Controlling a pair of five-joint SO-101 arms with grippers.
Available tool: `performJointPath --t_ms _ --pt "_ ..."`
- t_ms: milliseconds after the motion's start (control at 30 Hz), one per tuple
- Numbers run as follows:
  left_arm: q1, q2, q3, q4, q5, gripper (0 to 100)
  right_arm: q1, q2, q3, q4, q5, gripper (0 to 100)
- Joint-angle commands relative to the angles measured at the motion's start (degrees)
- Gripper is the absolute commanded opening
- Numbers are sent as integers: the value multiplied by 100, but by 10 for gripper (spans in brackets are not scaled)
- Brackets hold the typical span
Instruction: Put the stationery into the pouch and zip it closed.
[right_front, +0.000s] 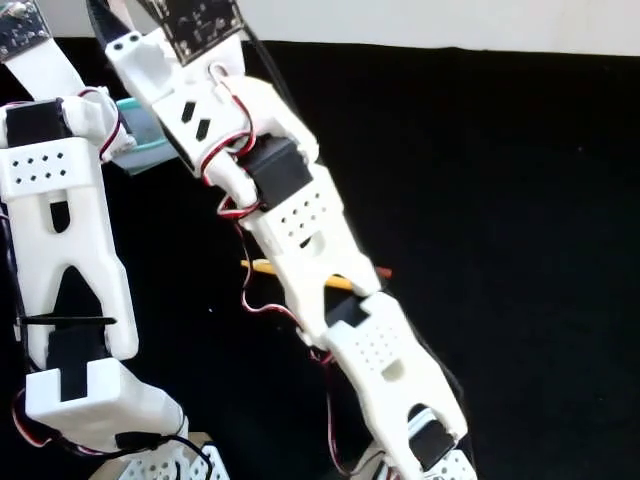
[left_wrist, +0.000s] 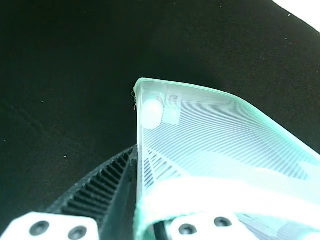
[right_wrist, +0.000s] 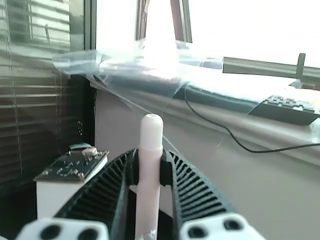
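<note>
Surface: black table (right_front: 520, 200), two white arms over it; a bright window (right_wrist: 240, 30) stands behind the right wrist view.

1. Left arm (right_front: 60, 230). At the table's left side. The left gripper (left_wrist: 136, 162) is clamped on one edge of the pouch.
2. Right arm (right_front: 310, 230). Stretched diagonally across the table's middle. The right gripper (right_wrist: 150, 156) is closed around a white stick, its ribbed jaws pressing both sides.
3. Pouch (left_wrist: 215, 140). Translucent mint green with fine stripes, held by the left gripper between the two arms' upper ends. Contents: one small white capsule-shaped item (left_wrist: 151, 113), lodged in a corner. Its mouth and zip cannot be made out.
4. Pencil (right_front: 262, 267). Yellow, flat on the table, partly under the right arm and well apart from the pouch.
5. White stick (right_wrist: 151, 130). Pen-like with a rounded tip, standing up out of the jaws toward the window.

Step in hand (judged): loading the stick. Tilt it tip-first toward the pouch opening and hold the pouch steady. Release only once most of its length is inside. The pencil and the zip remain to be done.
</note>
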Motion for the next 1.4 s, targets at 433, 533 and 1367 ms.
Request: performJointPath --t_ms 433,533,1367 --pt "22 -13 -13 -88 26 7 -31 840 -734 -84 -26 8" --pt "13 -13 -22 -88 26 7 -31 831 -734 92 -26 8" --pt "-259 -13 -22 -167 53 7 -75 -57 -734 2501 -26 8"
